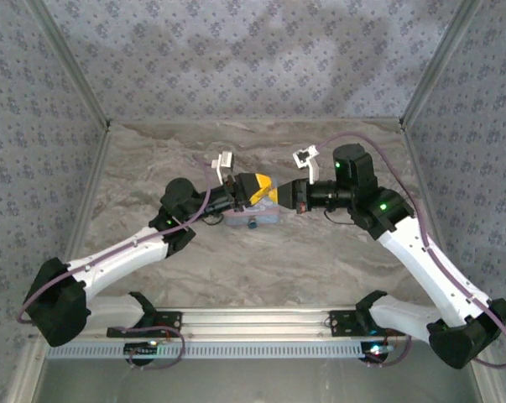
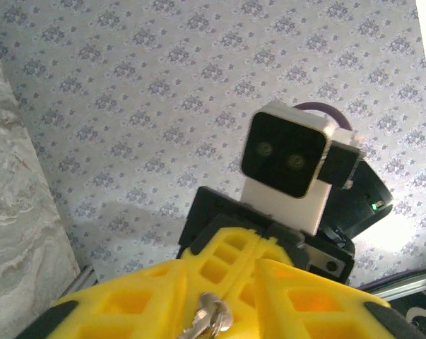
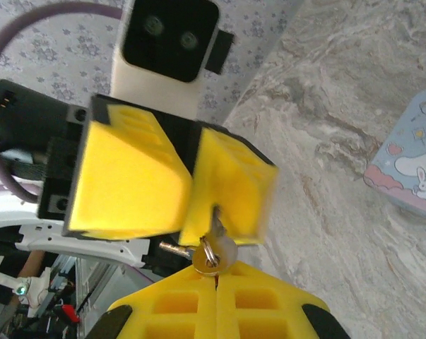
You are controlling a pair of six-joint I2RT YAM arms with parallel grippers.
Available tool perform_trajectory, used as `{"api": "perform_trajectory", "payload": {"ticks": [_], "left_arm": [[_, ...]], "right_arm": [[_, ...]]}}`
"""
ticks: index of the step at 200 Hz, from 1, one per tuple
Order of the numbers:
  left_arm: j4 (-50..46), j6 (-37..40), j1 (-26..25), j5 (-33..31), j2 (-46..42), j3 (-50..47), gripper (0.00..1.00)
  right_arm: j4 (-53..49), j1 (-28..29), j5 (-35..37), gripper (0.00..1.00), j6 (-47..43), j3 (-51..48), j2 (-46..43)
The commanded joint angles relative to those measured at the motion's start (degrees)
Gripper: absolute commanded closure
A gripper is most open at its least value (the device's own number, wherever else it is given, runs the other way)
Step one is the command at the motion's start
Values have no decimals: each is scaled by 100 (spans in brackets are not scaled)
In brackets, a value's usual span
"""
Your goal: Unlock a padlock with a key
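Note:
Both grippers meet nose to nose above the table's middle. My right gripper is shut on the head of a small silver key on a ring. A second key sticks out to the left. The key blade points up against the yellow fingers of my left gripper. In the left wrist view the keys lie in the gap between my left fingers, which stand a little apart. The padlock is a tiny dark bluish speck at the near edge of the pale blue tin, below both grippers.
The pale blue cartoon tin rests on the marble-patterned table, partly under the grippers. Patterned walls close in the back and both sides. Bare table lies in front of the tin and to either side.

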Motion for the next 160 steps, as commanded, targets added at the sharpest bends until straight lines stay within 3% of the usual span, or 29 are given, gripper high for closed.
{"api": "perform_trajectory", "payload": {"ticks": [1, 56, 75, 89, 107, 116, 135, 160], "left_arm": [[120, 144, 37, -39, -200, -8, 78], [-3, 212, 35, -17, -221, 27, 100], [-215, 329, 39, -21, -260, 49, 100], [-594, 563, 48, -22, -345, 141, 100], [-1743, 1271, 52, -87, -576, 437, 100], [-2498, 1733, 52, -175, -692, 668, 100], [-4203, 2819, 52, -473, -825, 1265, 100], [-5766, 3938, 43, -846, -712, 1998, 100]], "right_arm": [[-189, 36, -120, 100, -141, -92, -98], [-195, 18, -79, 100, -202, -127, -113], [-240, 18, -62, 100, -236, -126, -122], [-422, 6, -31, 90, -286, -141, -149], [-673, -81, 94, 62, -379, -212, -278], [-757, -166, 254, 54, -412, -286, -399], [-802, -386, 638, 50, -400, -498, -691], [-546, -645, 1318, 49, -120, -920, -1053]]}}
